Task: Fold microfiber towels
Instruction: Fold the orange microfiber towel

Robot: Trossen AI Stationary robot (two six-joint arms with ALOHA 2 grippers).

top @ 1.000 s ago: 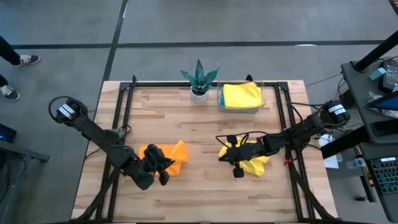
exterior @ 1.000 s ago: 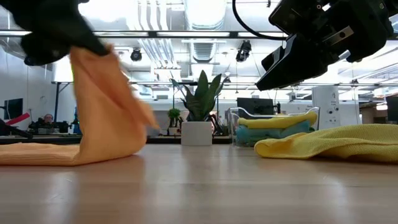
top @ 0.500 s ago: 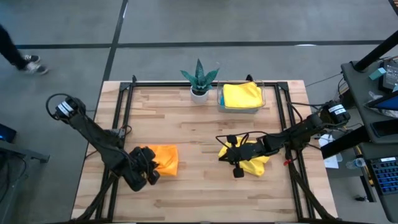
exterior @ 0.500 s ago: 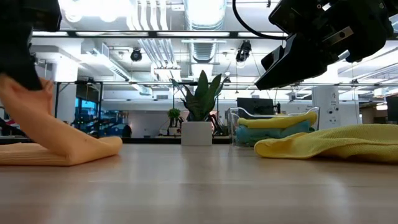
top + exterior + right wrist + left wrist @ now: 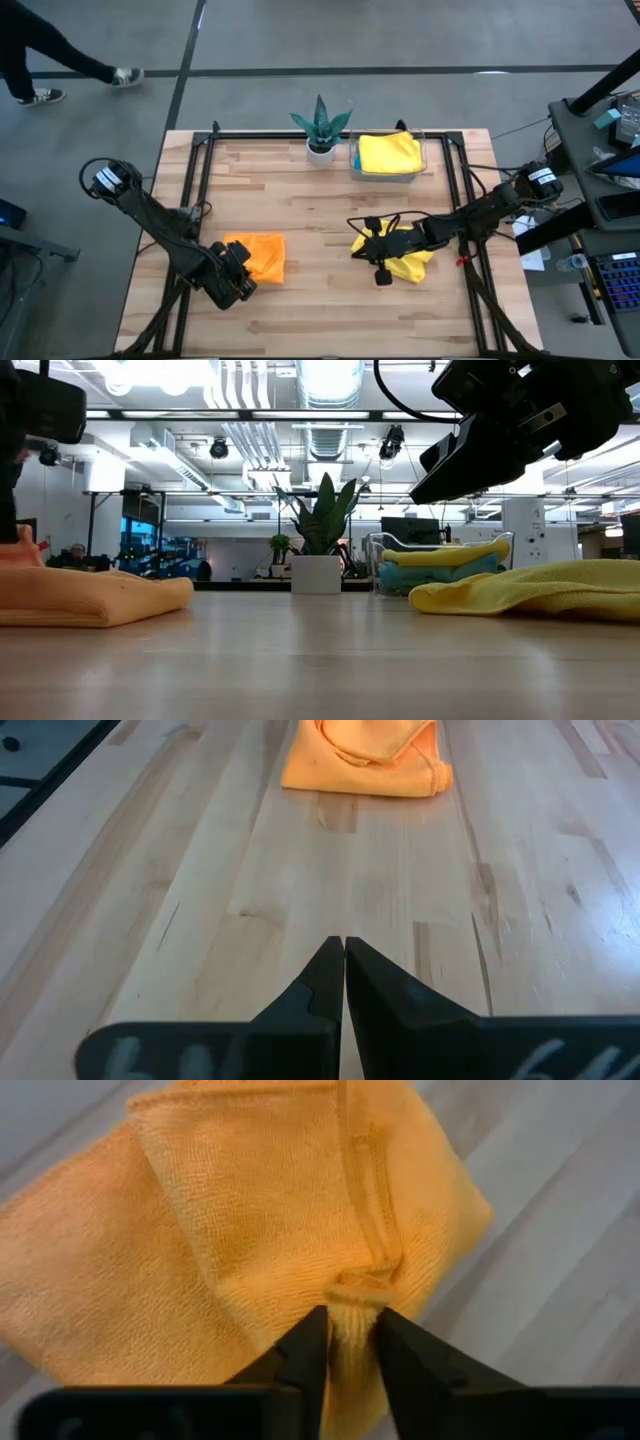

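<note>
An orange towel lies folded on the wooden table, left of centre; the low view shows it flat. My left gripper is at its near-left edge, opening on a bunch of the cloth. A crumpled yellow towel lies right of centre. My right gripper is shut with nothing in it and hangs above that towel's left end, clear of it. At the back, a clear tray holds a folded yellow towel on top of a blue one. My left gripper is letting go of a small bunched fold at the orange towel's edge, still between its two fingertips. The fingers come steeply from above, slanting in from the table's near-left side. The towel lies folded on the table, slack, with only the bunched bit raised.
A spiky green plant in a white pot stands at the back, left of the tray. Black frame rails run along the table's left and right sides. A person walks on the floor beyond the far left corner.
My left gripper has gone down and toward the table's left edge, tipping to point more steeply down. The orange towel's raised half, held up a second ago, has come over and down onto the rest, so the towel now lies flat and folded.
</note>
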